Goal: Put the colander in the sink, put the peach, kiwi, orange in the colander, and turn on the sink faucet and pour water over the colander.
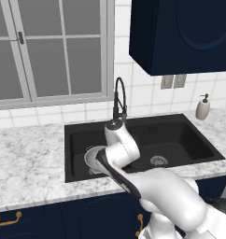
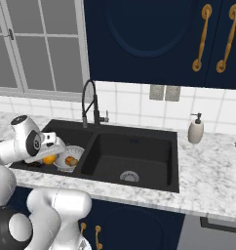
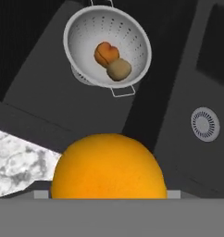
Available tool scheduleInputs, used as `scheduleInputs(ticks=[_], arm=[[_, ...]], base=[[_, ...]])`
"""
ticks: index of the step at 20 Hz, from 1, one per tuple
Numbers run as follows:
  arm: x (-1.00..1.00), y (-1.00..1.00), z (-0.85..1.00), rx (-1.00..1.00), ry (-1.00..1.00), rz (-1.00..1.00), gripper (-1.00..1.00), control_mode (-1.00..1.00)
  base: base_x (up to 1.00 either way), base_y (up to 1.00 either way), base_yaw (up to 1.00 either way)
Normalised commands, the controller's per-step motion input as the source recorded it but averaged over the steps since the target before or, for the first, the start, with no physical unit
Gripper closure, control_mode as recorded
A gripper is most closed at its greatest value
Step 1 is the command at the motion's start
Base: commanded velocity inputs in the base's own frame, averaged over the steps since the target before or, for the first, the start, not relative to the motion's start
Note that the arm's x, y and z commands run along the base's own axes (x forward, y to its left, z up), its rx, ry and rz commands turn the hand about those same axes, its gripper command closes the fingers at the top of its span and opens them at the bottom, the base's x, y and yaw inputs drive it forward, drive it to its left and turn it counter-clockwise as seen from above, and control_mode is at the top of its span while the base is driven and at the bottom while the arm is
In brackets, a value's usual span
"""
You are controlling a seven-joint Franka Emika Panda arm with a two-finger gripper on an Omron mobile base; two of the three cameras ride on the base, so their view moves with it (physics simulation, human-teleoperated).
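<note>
Orange pinched in jaws, bottom centre of hand view; colander with peach and kiwi sits upper centre, straight ahead in sink.

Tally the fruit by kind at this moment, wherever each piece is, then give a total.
Peach: 1, in the colander
Kiwi: 1, in the colander
Orange: 1, held in the claw above the sink
Total: 3
</note>
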Motion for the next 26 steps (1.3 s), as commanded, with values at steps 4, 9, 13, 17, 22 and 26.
scheduleInputs(ticks=[4, 9, 13, 17, 22, 26], arm=[[1.0, 0.47, -0.1, 0.0, 0.01, -0.22, 1.0, -1.0], [0.98, 0.3, -0.15, 0.0, 0.15, -0.13, 1.0, -1.0], [0.78, 0.22, -0.34, 0.08, 0.18, -0.11, 1.0, -1.0], [0.43, 0.22, -0.46, 0.1, 0.08, -0.05, 1.0, -1.0], [0.42, 0.08, -0.47, 0.03, 0.07, -0.05, 1.0, -1.0], [0.33, 0.0, -0.6, 0.02, 0.02, -0.06, 1.0, -1.0]], base=[[0.0, 0.0, 0.0], [0.0, 0.0, 0.0], [0.0, 0.0, 0.0], [0.0, 0.0, 0.0], [0.0, 0.0, 0.0], [0.0, 0.0, 0.0]])
